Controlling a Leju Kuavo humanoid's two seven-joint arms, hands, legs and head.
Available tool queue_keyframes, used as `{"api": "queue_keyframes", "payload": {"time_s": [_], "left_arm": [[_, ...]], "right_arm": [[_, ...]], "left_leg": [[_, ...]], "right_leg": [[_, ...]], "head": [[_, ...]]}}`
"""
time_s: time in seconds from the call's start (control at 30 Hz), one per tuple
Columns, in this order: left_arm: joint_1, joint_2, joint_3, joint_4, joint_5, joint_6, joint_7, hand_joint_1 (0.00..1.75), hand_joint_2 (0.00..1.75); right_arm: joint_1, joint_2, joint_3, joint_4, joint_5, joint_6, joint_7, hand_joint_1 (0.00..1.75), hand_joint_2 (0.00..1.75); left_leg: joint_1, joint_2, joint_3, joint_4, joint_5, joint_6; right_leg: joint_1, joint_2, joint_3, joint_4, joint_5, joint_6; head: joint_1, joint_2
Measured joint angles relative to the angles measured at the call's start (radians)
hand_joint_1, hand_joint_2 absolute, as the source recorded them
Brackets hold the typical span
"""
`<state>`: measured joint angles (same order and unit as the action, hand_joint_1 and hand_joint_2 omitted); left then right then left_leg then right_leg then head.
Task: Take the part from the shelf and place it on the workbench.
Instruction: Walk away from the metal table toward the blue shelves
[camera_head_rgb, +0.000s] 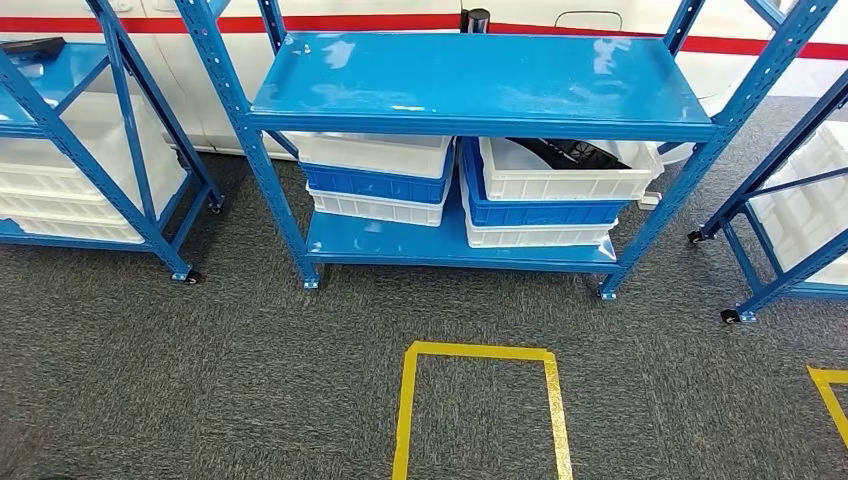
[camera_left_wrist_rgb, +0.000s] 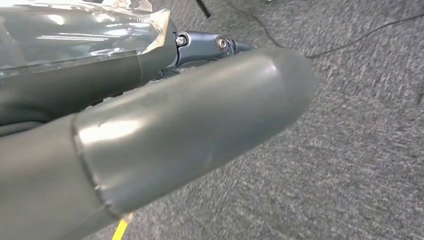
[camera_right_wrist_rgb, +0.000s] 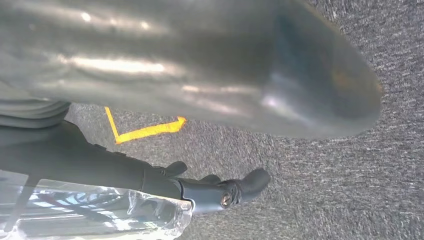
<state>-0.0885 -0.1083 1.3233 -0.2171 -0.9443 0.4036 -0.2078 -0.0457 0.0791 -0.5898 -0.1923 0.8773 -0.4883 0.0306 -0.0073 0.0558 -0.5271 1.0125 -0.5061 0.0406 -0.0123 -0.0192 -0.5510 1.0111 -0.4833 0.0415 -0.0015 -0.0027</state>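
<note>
Ahead, blue shelf (camera_head_rgb: 480, 85) on grey carpet (camera_head_rgb: 200, 380), with the black part (camera_head_rgb: 575, 151) lying in the top white bin (camera_head_rgb: 560, 180) on the lower right, above a blue bin (camera_head_rgb: 540, 212). Down by the carpet, left robot hand (camera_left_wrist_rgb: 165, 140) and right robot hand (camera_right_wrist_rgb: 200, 75) both empty; fingers' spread not discernible. Yellow tape square (camera_head_rgb: 480, 400) on the floor before the shelf.

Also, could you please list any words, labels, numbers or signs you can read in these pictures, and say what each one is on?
None: no readable text in any view.
The shelf, the white bins and the blue bins carry no visible labels.
The yellow tape on the carpet is a plain outline, without lettering.
</note>
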Motion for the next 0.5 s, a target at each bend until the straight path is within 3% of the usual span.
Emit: {"api": "queue_keyframes", "payload": {"time_s": [0.07, 0.1, 0.27, 0.4, 0.5], "left_arm": [[0.0, 0.0, 0.0, 0.0, 0.01, 0.002, -0.002, 0.0, 1.75], [0.0, -0.001, 0.001, 0.0, 0.016, 0.002, -0.003, 0.0, 1.75], [0.0, -0.005, 0.018, 0.001, 0.055, 0.008, -0.011, 0.0, 1.75], [0.0, -0.013, 0.029, 0.001, 0.064, 0.018, -0.014, 0.0, 1.75], [0.0, -0.017, 0.032, 0.001, 0.068, 0.021, -0.015, 0.0, 1.75]], "right_arm": [[0.0, 0.001, 0.0, 0.0, 0.002, -0.002, 0.002, 0.0, 0.0], [0.0, 0.001, 0.0, 0.0, 0.002, -0.003, 0.004, 0.0, 0.0], [-0.001, 0.001, 0.0, 0.0, 0.002, -0.004, 0.007, 0.0, 0.0], [-0.003, 0.002, -0.001, 0.0, 0.003, -0.004, 0.008, 0.0, 1.75], [-0.004, 0.001, -0.001, 0.0, 0.007, -0.003, 0.008, 0.0, 1.75]], "left_leg": [[0.001, -0.001, 0.002, 0.0, -0.001, 0.012], [0.002, -0.001, 0.002, -0.001, 0.0, 0.018], [0.003, -0.001, 0.006, -0.009, 0.005, 0.011], [0.006, -0.001, 0.007, -0.012, 0.005, -0.008], [0.005, -0.001, 0.009, -0.012, 0.004, -0.012]], "right_leg": [[-0.002, 0.0, 0.004, -0.001, 0.003, -0.004], [-0.002, 0.0, 0.006, -0.001, 0.003, -0.004], [0.0, 0.0, 0.006, -0.001, 0.001, -0.007], [0.002, 0.0, 0.006, -0.001, 0.0, -0.009], [0.003, 0.0, 0.006, -0.001, 0.0, -0.009]], "head": [[0.0, 0.0], [0.0, 0.0], [-0.001, 0.0], [0.0, 0.0], [0.0, 0.0]]}}
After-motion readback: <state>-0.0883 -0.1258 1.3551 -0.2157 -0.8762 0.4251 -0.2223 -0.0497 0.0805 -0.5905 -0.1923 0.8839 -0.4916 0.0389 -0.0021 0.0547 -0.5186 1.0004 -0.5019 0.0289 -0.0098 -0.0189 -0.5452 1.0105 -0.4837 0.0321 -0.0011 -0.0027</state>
